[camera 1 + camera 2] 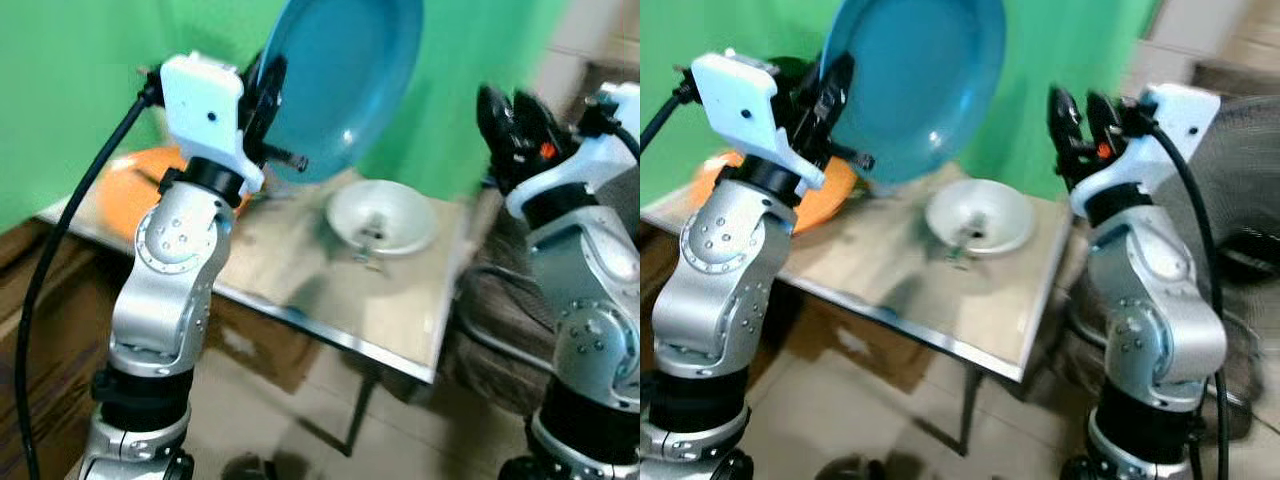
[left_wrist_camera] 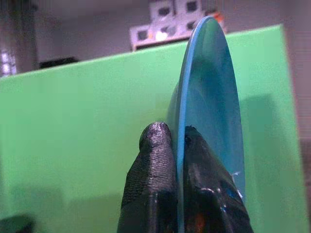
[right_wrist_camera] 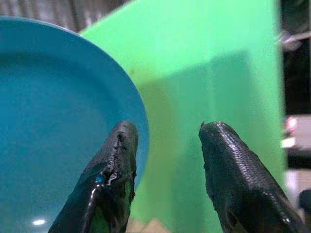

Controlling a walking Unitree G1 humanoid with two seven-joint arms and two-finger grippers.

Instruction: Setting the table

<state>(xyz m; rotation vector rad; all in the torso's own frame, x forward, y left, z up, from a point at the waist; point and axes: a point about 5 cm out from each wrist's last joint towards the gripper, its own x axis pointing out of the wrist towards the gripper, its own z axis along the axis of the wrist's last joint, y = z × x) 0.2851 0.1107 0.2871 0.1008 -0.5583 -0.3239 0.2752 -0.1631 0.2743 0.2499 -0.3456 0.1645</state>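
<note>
Nearest to us we see our two silver arms raised in front of the table. Our left gripper is closed on the rim of a blue plate, one finger on each side of the edge, and it holds the plate up in the air, tilted and nearly on its edge, above the table. Our right gripper is lifted at the right side, beside the plate but not touching it; its two black fingers stand apart, with nothing between them.

Below the plate, on the light table top, a white bowl sits near the back edge, with a small thing inside that we cannot identify. Further left on the table lies an orange plate, partly hidden behind our left arm. Behind all this stands a green screen. The table has a thin metal edge and dark legs over a tiled floor.
</note>
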